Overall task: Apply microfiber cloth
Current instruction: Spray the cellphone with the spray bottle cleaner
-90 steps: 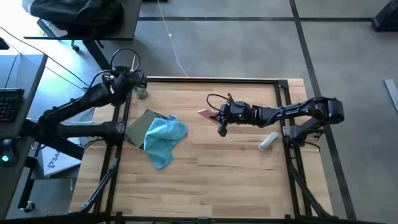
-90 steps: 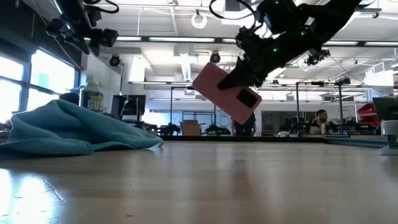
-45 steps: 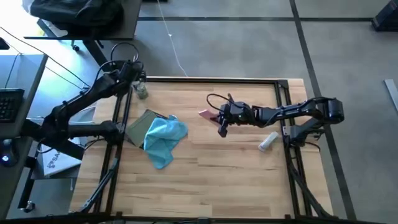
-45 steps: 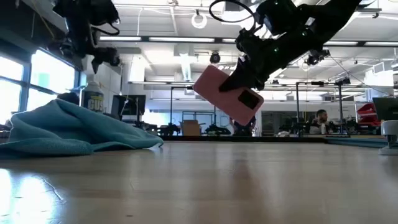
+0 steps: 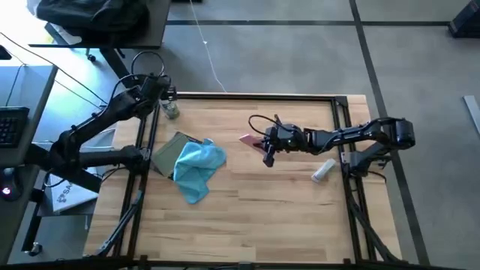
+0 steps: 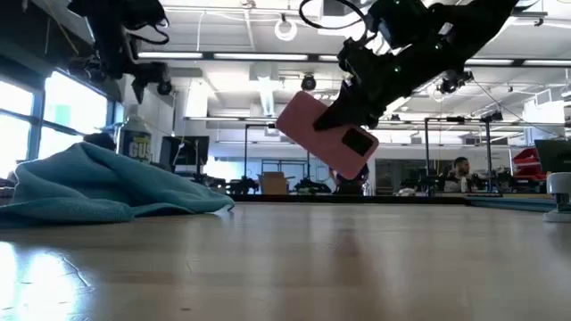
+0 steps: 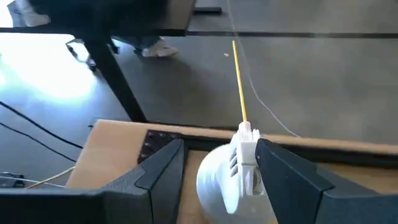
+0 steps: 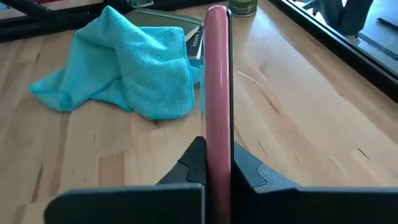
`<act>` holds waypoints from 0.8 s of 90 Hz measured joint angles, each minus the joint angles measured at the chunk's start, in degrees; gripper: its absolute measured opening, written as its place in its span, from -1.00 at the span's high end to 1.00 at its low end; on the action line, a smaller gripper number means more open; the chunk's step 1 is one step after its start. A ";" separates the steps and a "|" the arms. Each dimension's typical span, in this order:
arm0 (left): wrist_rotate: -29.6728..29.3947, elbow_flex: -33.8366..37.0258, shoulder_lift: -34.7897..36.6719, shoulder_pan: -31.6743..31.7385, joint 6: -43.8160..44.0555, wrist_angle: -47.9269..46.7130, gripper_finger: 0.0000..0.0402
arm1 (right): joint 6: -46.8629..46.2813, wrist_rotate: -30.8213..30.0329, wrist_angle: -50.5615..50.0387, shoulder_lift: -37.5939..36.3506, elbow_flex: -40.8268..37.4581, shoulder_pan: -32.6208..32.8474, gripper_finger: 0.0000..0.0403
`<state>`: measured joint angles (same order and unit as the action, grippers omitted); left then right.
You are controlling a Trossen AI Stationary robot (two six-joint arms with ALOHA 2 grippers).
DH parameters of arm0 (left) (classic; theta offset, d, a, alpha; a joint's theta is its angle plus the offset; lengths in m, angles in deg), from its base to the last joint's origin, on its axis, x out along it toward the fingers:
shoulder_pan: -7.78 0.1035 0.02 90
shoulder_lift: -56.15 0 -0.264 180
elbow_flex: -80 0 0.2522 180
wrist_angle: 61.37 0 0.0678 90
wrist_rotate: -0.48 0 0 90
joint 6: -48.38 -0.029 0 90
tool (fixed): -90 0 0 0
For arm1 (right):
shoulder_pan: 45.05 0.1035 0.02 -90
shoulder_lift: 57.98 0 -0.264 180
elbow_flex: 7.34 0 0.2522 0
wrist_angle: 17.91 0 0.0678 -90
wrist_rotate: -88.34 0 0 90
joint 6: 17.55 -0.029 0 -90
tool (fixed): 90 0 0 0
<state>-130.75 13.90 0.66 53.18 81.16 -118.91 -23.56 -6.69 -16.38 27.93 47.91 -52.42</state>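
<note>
One microfiber cloth (image 5: 196,166), crumpled on the table's left part, half over an olive pouch (image 5: 166,153), untouched by either arm. Right gripper (image 5: 268,145) clamped on a pink phone (image 6: 323,135) above mid-table; left gripper (image 5: 166,96) with fingers apart over a spray bottle (image 7: 233,176) at the far-left corner. Probably still the step before wiping: next, going to the cloth, gripping it, bringing it to the phone.

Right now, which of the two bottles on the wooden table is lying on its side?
The small white bottle near the right arm's base lies on its side. The green-labelled spray bottle at the far left corner stands upright, under the left gripper.
</note>
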 joint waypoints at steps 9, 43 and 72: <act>-0.19 0.00 1.56 -0.76 -0.25 0.25 0.07 | 0.00 -0.06 0.17 -0.02 0.00 0.00 1.00; 1.39 -0.04 -1.30 0.47 -9.21 2.04 0.07 | -1.29 -0.24 0.21 -0.04 0.02 0.02 1.00; 5.54 -0.11 1.11 0.89 -15.54 -2.48 0.07 | -1.51 -0.20 -0.99 -0.07 0.06 0.31 1.00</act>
<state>-125.21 13.79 1.77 54.07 65.63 -121.40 -25.06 -6.89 -17.37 27.87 47.97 -52.12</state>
